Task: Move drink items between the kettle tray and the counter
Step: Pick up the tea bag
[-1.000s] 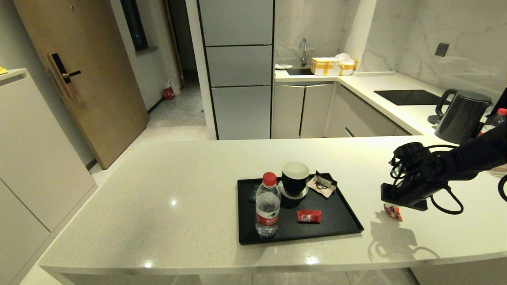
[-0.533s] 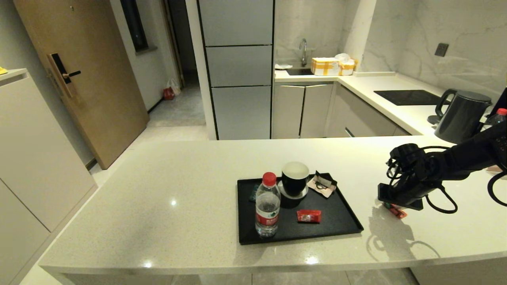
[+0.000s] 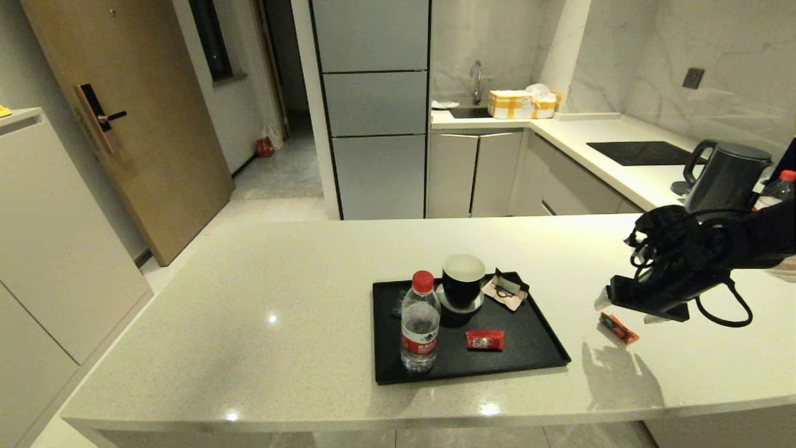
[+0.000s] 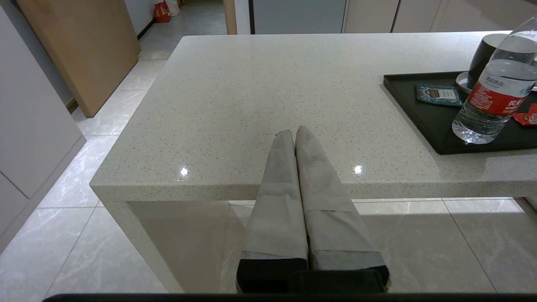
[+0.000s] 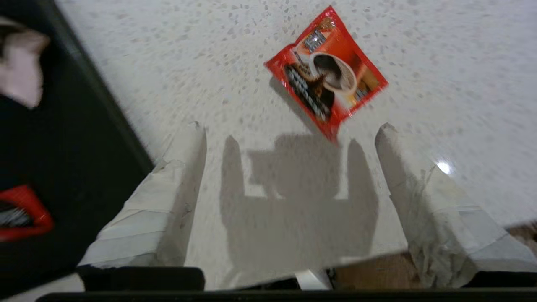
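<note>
One red foil sachet (image 3: 619,327) (image 5: 326,72) lies flat on the off-white counter (image 3: 261,286), right of the black kettle tray (image 3: 547,339). My right gripper (image 3: 628,308) (image 5: 289,130) hovers above it, open and empty, its taped fingers (image 5: 394,138) spread wide apart. A second red sachet (image 3: 485,340) (image 5: 19,212) lies on the tray, in front of the cup. My left gripper (image 4: 294,131) is shut and empty, parked beyond the counter's near edge, out of the head view.
On the tray stand a red-capped water bottle (image 3: 420,323), a black cup (image 3: 463,281) on a saucer, a beige packet (image 3: 507,289) and a dark sachet (image 4: 438,94). A grey kettle (image 3: 724,177) stands at the far right, behind my right arm.
My right gripper let go of the red sachet, which now lies on the counter. The gripper has opened and risen.
</note>
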Robot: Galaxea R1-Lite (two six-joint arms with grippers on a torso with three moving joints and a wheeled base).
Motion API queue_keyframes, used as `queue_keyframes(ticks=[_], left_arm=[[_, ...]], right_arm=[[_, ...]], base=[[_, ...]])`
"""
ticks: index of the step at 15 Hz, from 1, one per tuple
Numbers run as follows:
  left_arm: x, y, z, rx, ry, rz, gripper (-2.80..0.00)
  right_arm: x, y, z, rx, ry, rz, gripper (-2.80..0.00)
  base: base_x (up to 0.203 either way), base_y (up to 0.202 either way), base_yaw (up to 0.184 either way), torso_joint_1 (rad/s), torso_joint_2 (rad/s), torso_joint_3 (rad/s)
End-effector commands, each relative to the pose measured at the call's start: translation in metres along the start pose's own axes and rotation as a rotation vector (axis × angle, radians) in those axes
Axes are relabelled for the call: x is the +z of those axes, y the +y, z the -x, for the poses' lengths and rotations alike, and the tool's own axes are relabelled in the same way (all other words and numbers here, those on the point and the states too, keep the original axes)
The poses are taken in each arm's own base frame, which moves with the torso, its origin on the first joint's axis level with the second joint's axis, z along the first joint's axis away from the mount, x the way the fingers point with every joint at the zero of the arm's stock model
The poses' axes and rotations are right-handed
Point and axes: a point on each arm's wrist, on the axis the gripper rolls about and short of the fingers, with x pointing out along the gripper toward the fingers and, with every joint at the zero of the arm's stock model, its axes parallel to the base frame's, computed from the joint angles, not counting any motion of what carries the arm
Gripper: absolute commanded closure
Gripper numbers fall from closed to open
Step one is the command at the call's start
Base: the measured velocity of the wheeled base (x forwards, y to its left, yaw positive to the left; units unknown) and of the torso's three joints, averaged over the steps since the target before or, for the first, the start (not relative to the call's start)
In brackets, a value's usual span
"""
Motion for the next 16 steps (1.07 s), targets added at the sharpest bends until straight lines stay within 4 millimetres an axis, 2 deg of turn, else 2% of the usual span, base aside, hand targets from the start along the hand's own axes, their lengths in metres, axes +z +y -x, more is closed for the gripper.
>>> queue_keyframes(ticks=[1,3,6,7,10,16], left_arm=[[0.0,0.0,0.0,0.001,0.0,0.0,0.0],[0.0,0.0,0.0,0.001,0.0,0.0,0.0],[0.0,0.0,0.0,0.001,0.0,0.0,0.0],[0.0,0.0,0.0,0.001,0.0,0.0,0.0],[0.0,0.0,0.0,0.001,0.0,0.0,0.0],[0.0,0.0,0.0,0.001,0.0,0.0,0.0]], right_arm=[[-0.007,0.005,0.048,0.03,-0.075,0.018,-2.8],[-0.024,0.019,0.069,0.07,-0.08,0.068,-2.8],[-0.055,0.057,0.093,0.16,-0.082,0.191,-2.8],[-0.063,0.067,0.097,0.181,-0.077,0.228,0.0],[-0.077,0.083,0.097,0.209,-0.055,0.271,0.0],[-0.084,0.106,0.079,0.238,-0.034,0.339,0.0]], base=[[0.0,0.0,0.0,0.0,0.0,0.0],[0.0,0.0,0.0,0.0,0.0,0.0],[0.0,0.0,0.0,0.0,0.0,0.0],[0.0,0.0,0.0,0.0,0.0,0.0],[0.0,0.0,0.0,0.0,0.0,0.0],[0.0,0.0,0.0,0.0,0.0,0.0]])
